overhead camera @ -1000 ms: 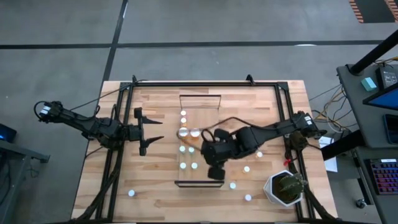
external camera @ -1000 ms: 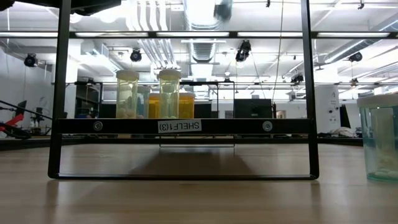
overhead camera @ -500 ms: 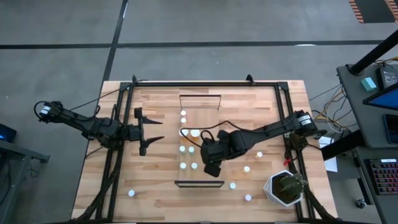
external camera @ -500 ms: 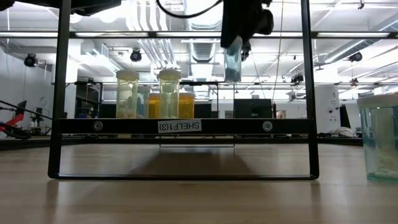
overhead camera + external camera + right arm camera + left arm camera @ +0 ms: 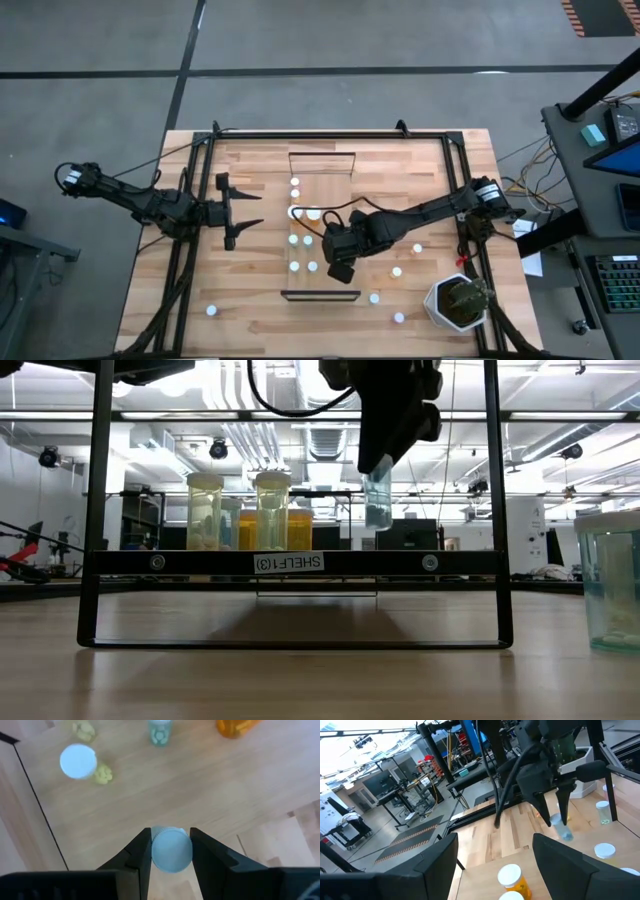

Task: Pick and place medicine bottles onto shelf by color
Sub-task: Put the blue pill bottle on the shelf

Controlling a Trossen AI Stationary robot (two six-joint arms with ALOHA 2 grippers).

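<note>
My right gripper point(image 5: 382, 460) hangs over the near part of the shelf point(image 5: 335, 170), shut on a clear bluish medicine bottle point(image 5: 378, 500) with a pale cap point(image 5: 171, 849). The bottle is clear of the plank. Several white-capped bottles point(image 5: 303, 240) stand on the shelf. The low view shows two yellowish ones point(image 5: 205, 510) and an orange one point(image 5: 300, 528) there. More bottles point(image 5: 396, 271) stand on the table right of the shelf, and one point(image 5: 211, 310) at the near left. My left gripper point(image 5: 250, 210) waits open, left of the shelf. My right gripper pinches the bottle's upper end, at the sides of its cap point(image 5: 155, 851), between its two fingers point(image 5: 137, 857). The fingers come from above, slanting down. The bottle hangs below them, slightly tilted and lifted clear above the shelf.
A potted green plant point(image 5: 460, 302) stands at the table's near right corner. A dark metal frame point(image 5: 98, 510) stands around the shelf's near end. A clear container point(image 5: 612, 580) is near the low camera. Dark rails point(image 5: 190, 250) run along the table's left and right sides.
My right gripper has come down toward the shelf with the bluish bottle, entering the low view from above and rolling a little. The bottle stays held and now hangs lower, close above the rail at the shelf's near end.
</note>
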